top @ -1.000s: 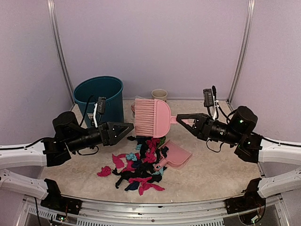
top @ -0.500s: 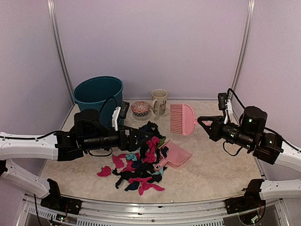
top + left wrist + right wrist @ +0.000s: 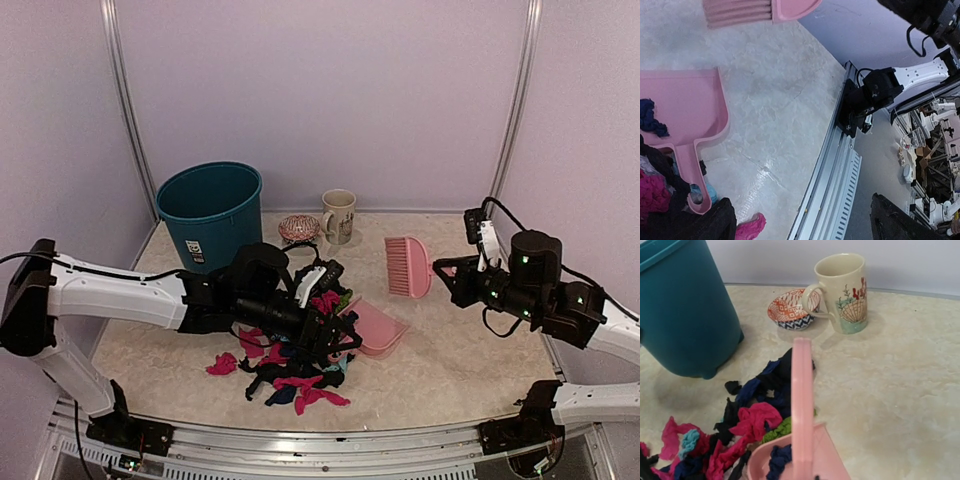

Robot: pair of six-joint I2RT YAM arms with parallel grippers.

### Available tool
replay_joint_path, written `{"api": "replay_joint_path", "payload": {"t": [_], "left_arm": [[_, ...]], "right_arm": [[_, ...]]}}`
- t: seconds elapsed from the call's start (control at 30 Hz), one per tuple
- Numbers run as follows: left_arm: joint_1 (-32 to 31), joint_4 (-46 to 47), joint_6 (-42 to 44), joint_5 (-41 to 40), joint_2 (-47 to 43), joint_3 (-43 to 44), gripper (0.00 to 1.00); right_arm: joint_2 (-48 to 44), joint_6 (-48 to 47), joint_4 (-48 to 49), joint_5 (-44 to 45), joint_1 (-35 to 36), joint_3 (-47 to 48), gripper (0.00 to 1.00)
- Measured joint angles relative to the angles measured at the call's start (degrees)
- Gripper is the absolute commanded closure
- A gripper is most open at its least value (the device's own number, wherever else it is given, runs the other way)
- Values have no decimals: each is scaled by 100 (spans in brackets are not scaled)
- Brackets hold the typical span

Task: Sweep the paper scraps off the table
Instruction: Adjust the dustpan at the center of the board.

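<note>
The paper scraps point(image 3: 295, 360) lie in a heap of black, navy, magenta, teal and green on the beige table point(image 3: 450, 360), left of a pink dustpan point(image 3: 378, 328). They also show in the right wrist view point(image 3: 752, 422) and the left wrist view point(image 3: 652, 192). A navy scrap point(image 3: 650, 120) lies in the dustpan point(image 3: 680, 107). My left gripper point(image 3: 340, 340) is open over the heap's right edge, at the dustpan handle point(image 3: 687, 175). My right gripper point(image 3: 450, 272) is shut on a pink brush point(image 3: 408, 267), held right of the dustpan; the brush shows its broad side.
A teal bin point(image 3: 210, 210) stands at the back left. A patterned bowl point(image 3: 299, 229) and a shell-print mug point(image 3: 339, 215) stand by the back wall. A metal rail point(image 3: 330, 440) runs along the table's front edge.
My left arm has reached right across the scrap heap to the dustpan handle. My right arm has drawn the brush right and lower, away from the heap.
</note>
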Motion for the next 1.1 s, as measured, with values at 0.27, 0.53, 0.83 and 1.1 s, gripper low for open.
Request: {"api": "replay_joint_path", "payload": {"t": [0.27,0.53,0.83,1.1], "left_arm": [[-2,-592,-15,417,1095,704,9],[39,-826,-17,413,1499,1099,8],[295,-942,-83,107,1818,1152,8],[494,-960,-111,-28,1873,1152,7]], "right_arm": [[-63,2,-116,17,-4,66,100],[-131,20,-136,13,-7,70,100],[-155,26,-133,11,-7,70,100],[-155,50,-133,11,-7,70,100]]}}
